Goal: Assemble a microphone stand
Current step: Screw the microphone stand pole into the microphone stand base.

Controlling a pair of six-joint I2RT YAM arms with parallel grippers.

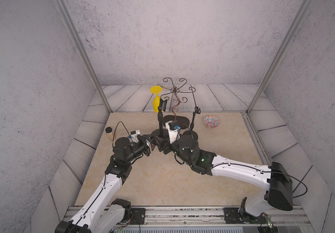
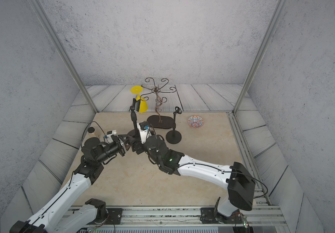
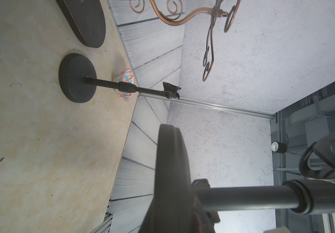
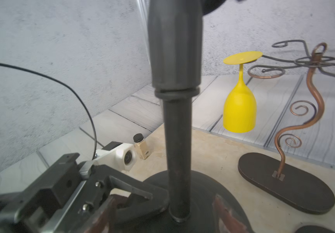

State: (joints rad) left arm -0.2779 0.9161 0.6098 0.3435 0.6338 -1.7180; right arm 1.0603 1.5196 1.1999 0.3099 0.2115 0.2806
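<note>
L gripper (image 4: 154,201) clamped stand base (image 4: 213,189) at rim; R gripper (image 4: 174,211) sat w/ jaws apart round pole (image 4: 179,141) (no contact). 2nd stand (image 2: 173,137) to right, rack base (image 2: 166,123) behind; open tabletop (image 2: 142,181) robot-side.

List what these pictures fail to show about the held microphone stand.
Cut off: top of black stand pole, at right wrist view's upper edge.
Blurred: its round black base, too close to left wrist camera.
Hidden: how the left gripper meets that base, behind the wrists in both top views.
Too small: label of the black-capped jar, both top views.
</note>
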